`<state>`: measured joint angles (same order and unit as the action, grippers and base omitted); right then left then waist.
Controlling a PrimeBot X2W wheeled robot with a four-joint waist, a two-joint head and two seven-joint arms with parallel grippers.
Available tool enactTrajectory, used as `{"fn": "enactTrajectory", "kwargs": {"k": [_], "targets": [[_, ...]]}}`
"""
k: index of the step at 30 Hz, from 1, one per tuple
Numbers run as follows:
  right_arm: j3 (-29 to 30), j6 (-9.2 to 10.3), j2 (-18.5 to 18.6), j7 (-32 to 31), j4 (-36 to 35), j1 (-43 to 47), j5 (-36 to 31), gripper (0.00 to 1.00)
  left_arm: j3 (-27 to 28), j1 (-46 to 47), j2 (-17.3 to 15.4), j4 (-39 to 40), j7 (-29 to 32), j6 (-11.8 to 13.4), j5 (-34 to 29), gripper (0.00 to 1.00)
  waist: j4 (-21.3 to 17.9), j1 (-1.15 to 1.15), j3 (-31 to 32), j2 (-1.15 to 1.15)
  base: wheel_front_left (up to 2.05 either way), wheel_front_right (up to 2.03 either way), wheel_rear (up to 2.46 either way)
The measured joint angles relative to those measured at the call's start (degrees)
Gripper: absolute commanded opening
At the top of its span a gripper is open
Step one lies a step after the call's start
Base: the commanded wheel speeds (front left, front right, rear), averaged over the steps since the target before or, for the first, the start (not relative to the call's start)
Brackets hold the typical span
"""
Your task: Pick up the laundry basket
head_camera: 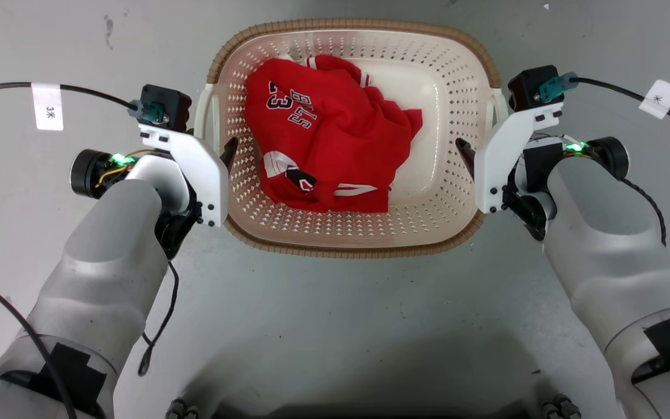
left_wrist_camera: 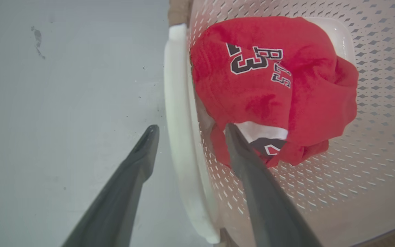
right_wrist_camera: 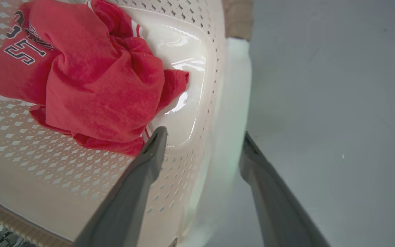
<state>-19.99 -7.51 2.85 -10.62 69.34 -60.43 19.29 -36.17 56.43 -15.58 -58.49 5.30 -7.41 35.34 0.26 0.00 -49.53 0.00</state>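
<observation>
Pale grey left forearm (head_camera: pixel 108 262) and right forearm (head_camera: pixel 608 244) nearest. Grey floor (head_camera: pixel 335 326) carries cream-white perforated plastic laundry basket (head_camera: pixel 358 251), brown woven-look rim, between the arms. Crumpled red jersey (head_camera: pixel 323 139) inside. Left pincer (left_wrist_camera: pixel 190 127) agape astride white left handle (left_wrist_camera: pixel 178 103), one finger inside the basket, one outside, gripping nothing. Right pincer (right_wrist_camera: pixel 204 133) likewise at right handle (right_wrist_camera: pixel 233 103).

Looking straight down into the laundry basket (head_camera: pixel 448 192): upright on the grey floor (head_camera: pixel 335 326), upper middle of the view. Cream-white, perforated walls, rounded-rectangular, brown woven-look rim. One white handle (head_camera: pixel 206 116) on the left side, another on the right.
</observation>
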Motion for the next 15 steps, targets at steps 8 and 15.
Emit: {"fn": "enactTrajectory", "kwargs": {"k": [8,15], "targets": [[-0.2,0.00,0.0,0.3,2.4,-2.0,0.4,1.00,-4.1,1.6,0.8,-1.0,0.4,0.0,4.3,0.91,1.0,0.00,-1.1,0.00,0.00,0.00,0.00],[-1.7,0.15,0.6,-0.5,3.2,-2.1,1.5,0.00,-6.5,2.6,0.9,-1.3,0.3,0.0,8.1,0.00,1.5,0.00,-1.6,0.00,0.00,0.00,0.00]]}}
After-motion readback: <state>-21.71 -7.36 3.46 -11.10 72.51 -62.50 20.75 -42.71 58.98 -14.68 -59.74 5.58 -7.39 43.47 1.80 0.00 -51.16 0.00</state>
